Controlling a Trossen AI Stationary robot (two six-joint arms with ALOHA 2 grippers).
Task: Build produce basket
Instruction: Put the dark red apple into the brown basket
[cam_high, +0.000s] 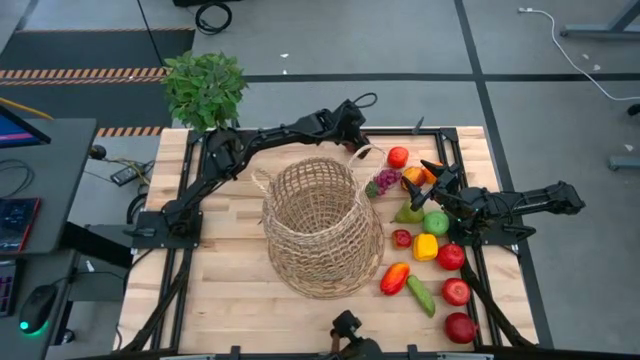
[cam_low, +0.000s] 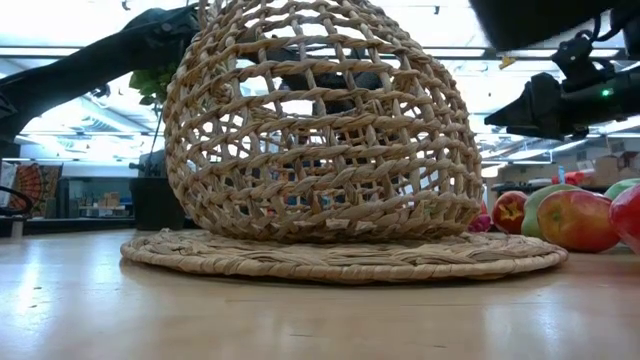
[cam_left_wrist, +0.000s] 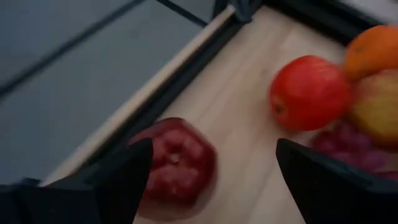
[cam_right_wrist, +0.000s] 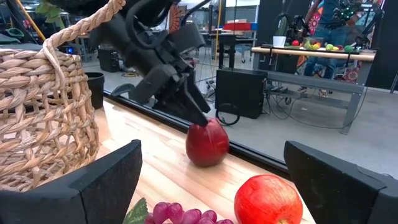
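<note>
The tan open-weave basket (cam_high: 320, 225) stands on its flat woven base (cam_low: 340, 255) at the table's middle, one loop handle (cam_high: 360, 155) toward the far side. The produce lies to its right: a red apple (cam_high: 398, 157), grapes (cam_high: 385, 181), a pear (cam_high: 408, 212), a green apple (cam_high: 436, 222), a yellow pepper (cam_high: 426, 246) and a cucumber (cam_high: 421, 296). My left gripper (cam_left_wrist: 214, 149) is open at the table's far edge, pointing down over a dark red fruit (cam_left_wrist: 177, 162). My right gripper (cam_right_wrist: 211, 186) is open and empty above the far end of the produce (cam_high: 432, 178). My left gripper comes at the dark red fruit (cam_right_wrist: 207, 143) slanting down from above, and one fingertip (cam_right_wrist: 199, 117) reaches its top. The fruit rests on the table by the far rail. Whether the finger touches it, I cannot tell.
A leafy potted plant (cam_high: 205, 88) stands beyond the table's far left corner. Black rails (cam_high: 440, 135) frame the table's edges. More red apples (cam_high: 456, 291) and an orange-red pepper (cam_high: 395, 278) lie near the right front. Bare wood (cam_high: 220, 290) shows left of the basket.
</note>
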